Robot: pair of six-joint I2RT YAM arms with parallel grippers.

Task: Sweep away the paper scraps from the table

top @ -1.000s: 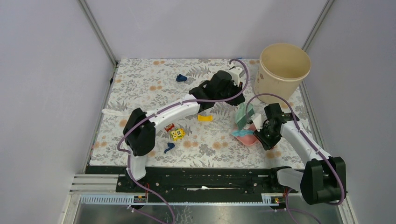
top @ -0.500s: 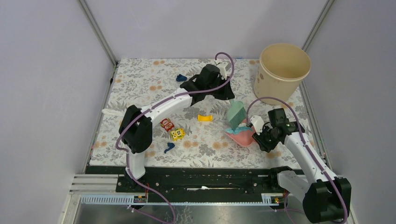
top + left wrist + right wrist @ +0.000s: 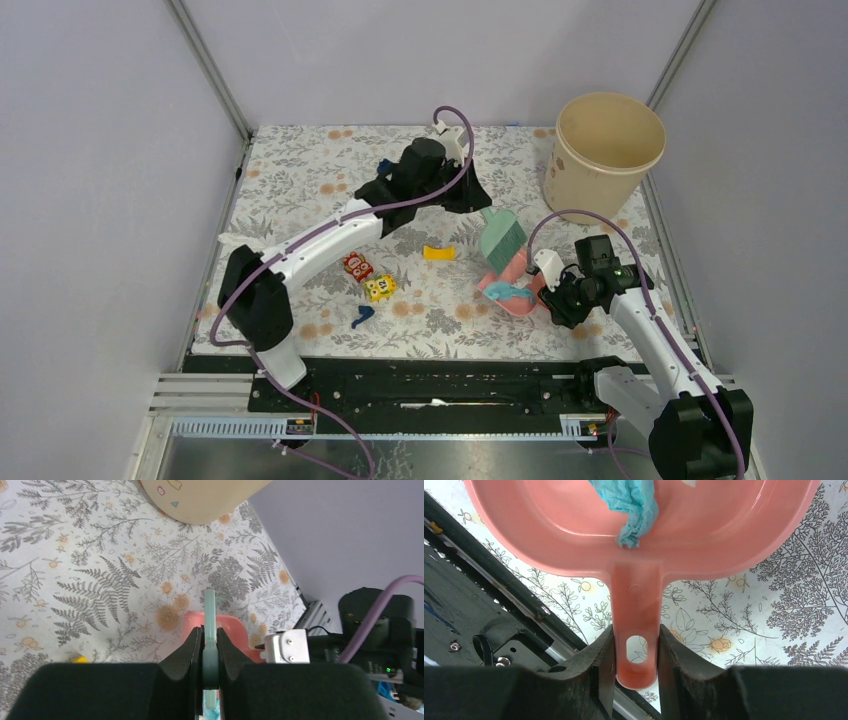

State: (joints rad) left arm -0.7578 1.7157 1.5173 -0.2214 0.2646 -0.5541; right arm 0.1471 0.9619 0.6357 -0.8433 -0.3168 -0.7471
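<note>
Scrap (image 3: 636,505), seemingly paper, top cropped

The table (image 3: 300,180) is showing a white ground printed with grey fern leaves and small orange flowers, and dark navy paper scraps (image 3: 362,316) are standing out on it. The dustpan (image 3: 724,535) is showing salmon pink around a teal paper strip (image 3: 636,505), while the brush (image 3: 502,238) is looking pale green, perhaps teal, and the bucket (image 3: 605,150) beige.
</note>
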